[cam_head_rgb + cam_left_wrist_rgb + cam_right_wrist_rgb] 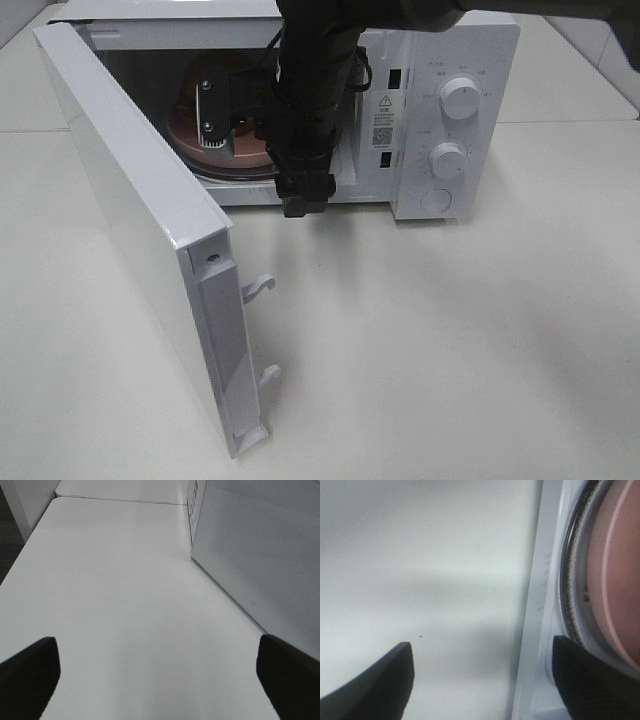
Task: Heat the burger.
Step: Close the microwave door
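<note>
door (130,200): white, flat, glossy, standing open toward the near left; two plastic latch hooks (258,288) jut from its near edge.
counter (450,340): matte white, smooth.
left hand (159,680): left of the door's dotted mesh face, over bare counter; black fingers (27,677) spread wide, holding nothing.
right hand (482,690): at the front sill of the microwave (490,60); its black fingers (370,685) are parted and empty, one over the counter, the other over the turntable's rim.
turntable (570,580): clear glass disc with a dark-looking edge.
plate (620,570): pinkish-brown, round, smooth, lying on the turntable.
burger (193,90): brown rounded bun on the plate, farther in than the right hand and to its left, not between its fingers.
knobs (459,98): two white round dials, far right.
</note>
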`<action>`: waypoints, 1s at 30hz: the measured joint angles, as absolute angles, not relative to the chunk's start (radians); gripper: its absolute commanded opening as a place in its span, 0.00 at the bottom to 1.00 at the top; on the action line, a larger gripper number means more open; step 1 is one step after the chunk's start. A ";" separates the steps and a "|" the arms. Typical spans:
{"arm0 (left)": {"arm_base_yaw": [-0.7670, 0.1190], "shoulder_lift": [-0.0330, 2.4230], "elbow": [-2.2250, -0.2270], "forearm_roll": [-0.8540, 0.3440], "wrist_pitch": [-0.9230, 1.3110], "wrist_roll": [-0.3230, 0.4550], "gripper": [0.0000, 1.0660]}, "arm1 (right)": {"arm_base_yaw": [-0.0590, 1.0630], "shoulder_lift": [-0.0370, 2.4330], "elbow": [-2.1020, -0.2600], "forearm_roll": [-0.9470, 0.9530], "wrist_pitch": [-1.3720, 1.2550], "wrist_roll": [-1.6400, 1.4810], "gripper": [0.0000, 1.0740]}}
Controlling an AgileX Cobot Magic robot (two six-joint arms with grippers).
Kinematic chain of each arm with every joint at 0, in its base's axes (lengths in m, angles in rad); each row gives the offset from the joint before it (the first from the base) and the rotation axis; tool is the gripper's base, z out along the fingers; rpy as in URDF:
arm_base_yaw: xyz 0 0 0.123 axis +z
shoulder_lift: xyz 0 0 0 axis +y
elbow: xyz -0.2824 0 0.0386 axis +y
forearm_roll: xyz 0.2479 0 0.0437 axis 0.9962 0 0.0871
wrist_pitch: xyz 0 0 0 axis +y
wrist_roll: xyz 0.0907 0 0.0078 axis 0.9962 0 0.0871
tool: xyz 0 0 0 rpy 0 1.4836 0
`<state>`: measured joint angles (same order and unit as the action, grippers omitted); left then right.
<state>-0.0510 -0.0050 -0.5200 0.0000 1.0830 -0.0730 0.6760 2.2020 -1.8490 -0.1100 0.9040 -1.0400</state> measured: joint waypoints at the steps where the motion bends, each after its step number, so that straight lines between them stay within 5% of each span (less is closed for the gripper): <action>1: -0.051 -0.005 -0.520 0.000 1.083 -0.073 0.96 | 0.676 2.193 -1.834 -0.110 0.901 -1.035 0.71; 30: -0.051 -0.005 -0.520 0.000 1.083 -0.073 0.96 | 0.676 1.767 -1.297 -0.149 0.849 -0.848 0.71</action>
